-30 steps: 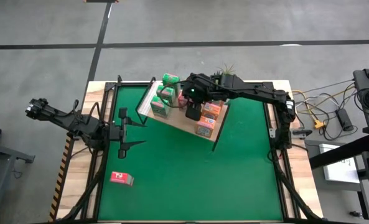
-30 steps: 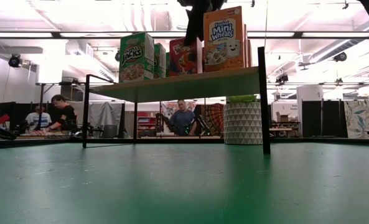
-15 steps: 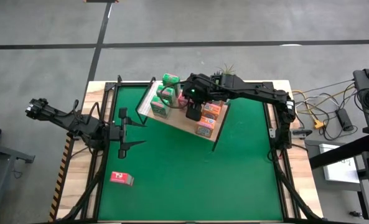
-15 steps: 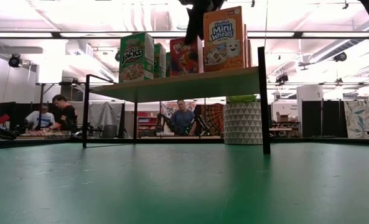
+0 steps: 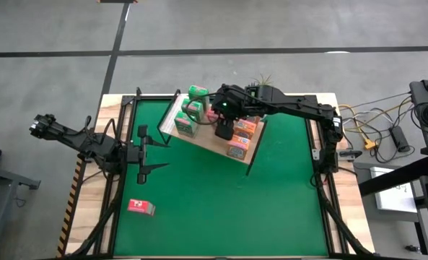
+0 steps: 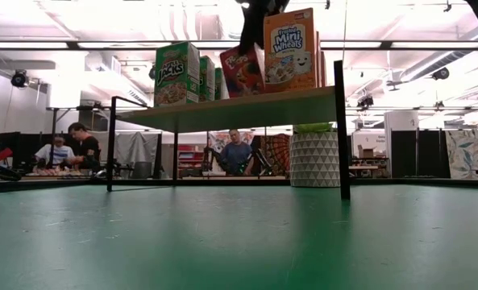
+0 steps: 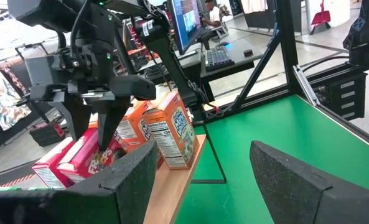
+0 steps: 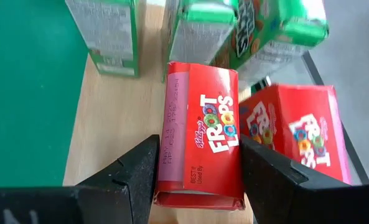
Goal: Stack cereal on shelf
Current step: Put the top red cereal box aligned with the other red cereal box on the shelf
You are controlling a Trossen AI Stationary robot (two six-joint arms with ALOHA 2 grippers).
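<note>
The shelf (image 5: 208,141) is a light-wood board on thin black legs at the table's far middle. Green cereal boxes (image 5: 188,115) stand on its left part and orange ones (image 5: 241,137) on its right. My right gripper (image 8: 198,149) reaches down over the shelf's middle, shut on a red cereal box (image 8: 201,134). A second red box (image 8: 293,134) stands beside that one. Another red box (image 5: 141,207) lies flat on the green mat near the table's left near corner. My left gripper (image 5: 143,150) waits open at the left edge of the mat. My right gripper pinches the red cereal box by its two broad faces (image 8: 167,124) near the top end, one finger (image 8: 134,171) on each side. The fingers come from above, pointing down. The box (image 6: 243,71) is tilted, top leaning left in the low view, lower edge at the shelf board.
A potted plant (image 5: 263,81) in a patterned pot (image 6: 315,157) stands behind the shelf at the far edge. Open green mat (image 5: 228,209) spreads across the near half of the table. Black frame rails run along the table's sides. People sit in the room beyond.
The red box in my right gripper has tipped. A second ago it stood upright between the green and orange boxes, and now its top leans toward the green ones. The gripper stays over the same spot on the shelf, still shut on the box.
</note>
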